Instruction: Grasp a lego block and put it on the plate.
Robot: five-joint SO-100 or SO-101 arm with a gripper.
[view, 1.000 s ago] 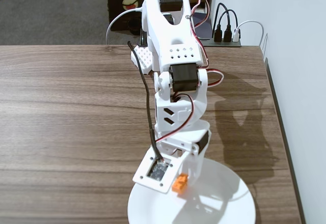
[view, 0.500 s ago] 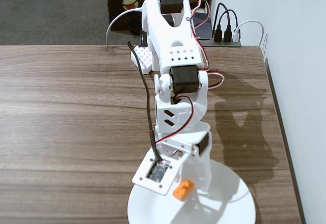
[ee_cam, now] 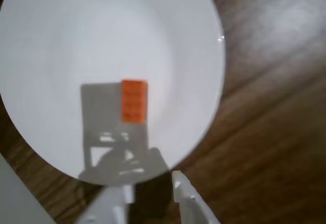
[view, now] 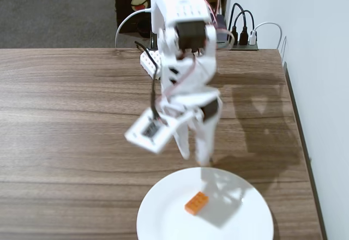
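The orange lego block (view: 196, 203) lies flat on the white plate (view: 163, 218) at the table's front edge, near the plate's middle. It also shows in the wrist view (ee_cam: 134, 101), on the plate (ee_cam: 76, 40), with the arm's shadow beside it. My gripper (view: 194, 155) hangs above the table just behind the plate's far rim. It is open and empty, clear of the block. In the wrist view the gripper (ee_cam: 152, 183) enters from the bottom edge, and dark wood shows between the fingers.
A power strip with several plugs (view: 242, 38) sits at the back right of the wooden table. A small white part (view: 148, 63) lies behind the arm. The table's right edge (view: 297, 114) runs along a white wall.
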